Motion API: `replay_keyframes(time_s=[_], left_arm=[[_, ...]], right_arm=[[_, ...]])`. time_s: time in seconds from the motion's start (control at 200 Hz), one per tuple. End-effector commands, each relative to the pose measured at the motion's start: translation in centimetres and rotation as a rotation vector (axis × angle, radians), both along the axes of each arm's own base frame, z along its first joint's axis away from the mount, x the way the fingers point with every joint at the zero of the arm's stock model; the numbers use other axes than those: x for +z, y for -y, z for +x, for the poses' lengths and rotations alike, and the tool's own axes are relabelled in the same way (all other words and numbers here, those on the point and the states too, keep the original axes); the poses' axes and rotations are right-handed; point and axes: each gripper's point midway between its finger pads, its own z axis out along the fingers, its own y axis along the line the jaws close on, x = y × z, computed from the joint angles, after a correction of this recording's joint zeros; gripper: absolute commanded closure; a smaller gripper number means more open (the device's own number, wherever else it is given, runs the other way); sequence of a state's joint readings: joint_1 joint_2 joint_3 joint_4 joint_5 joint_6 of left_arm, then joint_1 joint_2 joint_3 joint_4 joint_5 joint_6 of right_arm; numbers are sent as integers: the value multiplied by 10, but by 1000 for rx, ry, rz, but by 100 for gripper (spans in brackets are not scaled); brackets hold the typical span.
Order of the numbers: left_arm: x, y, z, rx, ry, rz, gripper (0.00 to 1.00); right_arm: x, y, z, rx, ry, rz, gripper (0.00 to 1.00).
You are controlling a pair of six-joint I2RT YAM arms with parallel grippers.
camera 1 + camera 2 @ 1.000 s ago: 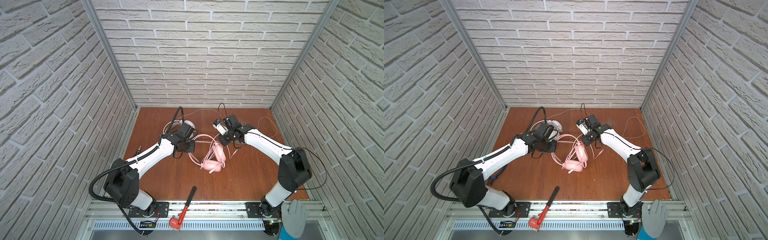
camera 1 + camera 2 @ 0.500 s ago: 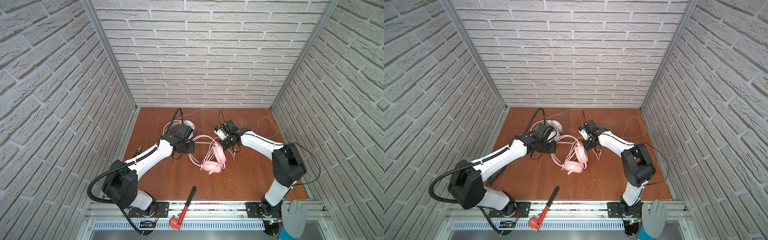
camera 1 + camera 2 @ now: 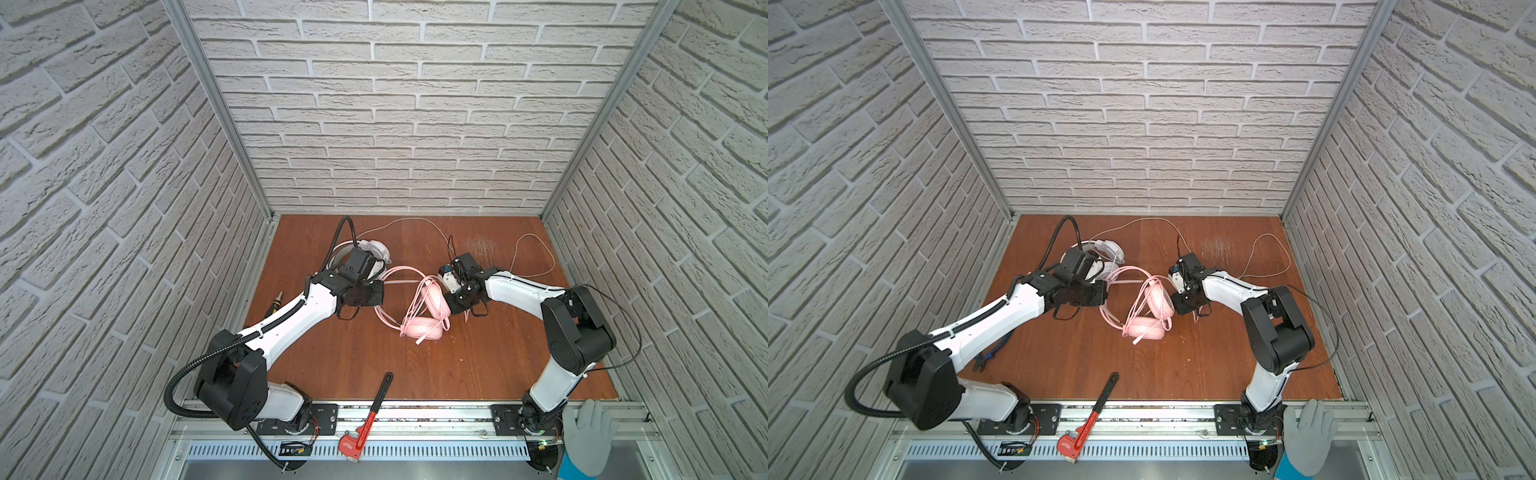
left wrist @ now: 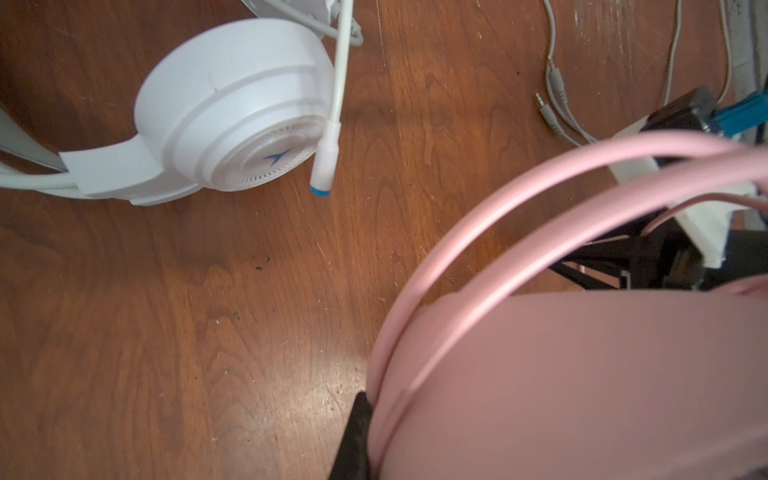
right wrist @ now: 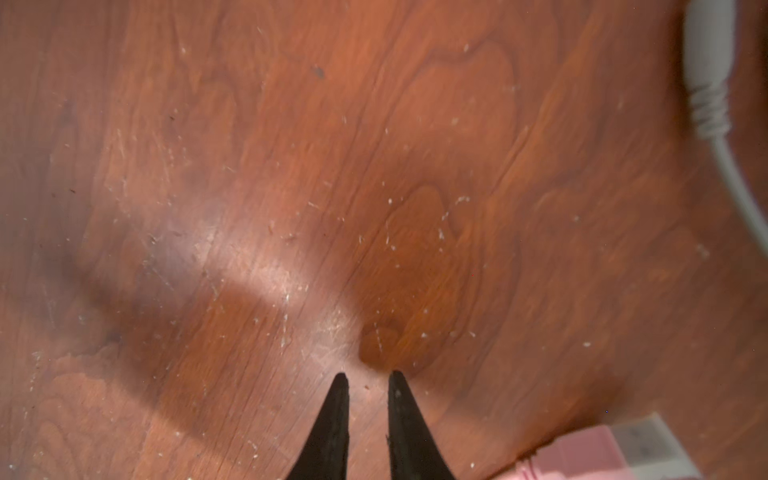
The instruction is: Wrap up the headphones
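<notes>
1. Jaws of the left gripper clamp the pink headset's band, propping it mid-table for wrapping.
2. Right gripper jaws stand slightly apart, empty, above the table, probably seeking cable.
3. White headset lies behind.

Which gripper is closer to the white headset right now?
Left. The left gripper is right beside the white headset, gripping the pink headset by its band; the right gripper is beyond that, farther off.
</notes>
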State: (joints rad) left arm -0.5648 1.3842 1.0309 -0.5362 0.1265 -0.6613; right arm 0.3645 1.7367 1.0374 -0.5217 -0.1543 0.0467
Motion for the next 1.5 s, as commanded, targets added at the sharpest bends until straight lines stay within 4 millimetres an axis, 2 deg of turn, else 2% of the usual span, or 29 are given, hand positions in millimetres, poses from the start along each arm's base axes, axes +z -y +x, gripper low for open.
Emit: replay_keyframes(time_s=[0.0,0.315,0.55,0.825,1.125,1.215,1.31,1.495], left_arm=[[35,15,11,9,87,-161,100],[31,14,13,27,75,-178,100],[28,15,15,36,67,-190,100],[32,18,21,50,71,-225,100],[34,21,25,68,70,-257,100],[36,22,27,75,73,-264,100],[38,21,28,80,77,-268,100],[41,19,28,89,84,-270,100]], right_arm=[[11,-4,-3,-37,22,70,80],[1,-10,-36,-145,-35,194,79],[6,-5,-49,-207,-26,210,79],[3,-8,-69,-200,-53,219,75],[-1,-29,-89,-104,-143,277,74],[3,-34,-95,-80,-158,303,75],[12,-40,-102,-57,-174,346,82],[48,-61,-122,29,-224,518,89]])
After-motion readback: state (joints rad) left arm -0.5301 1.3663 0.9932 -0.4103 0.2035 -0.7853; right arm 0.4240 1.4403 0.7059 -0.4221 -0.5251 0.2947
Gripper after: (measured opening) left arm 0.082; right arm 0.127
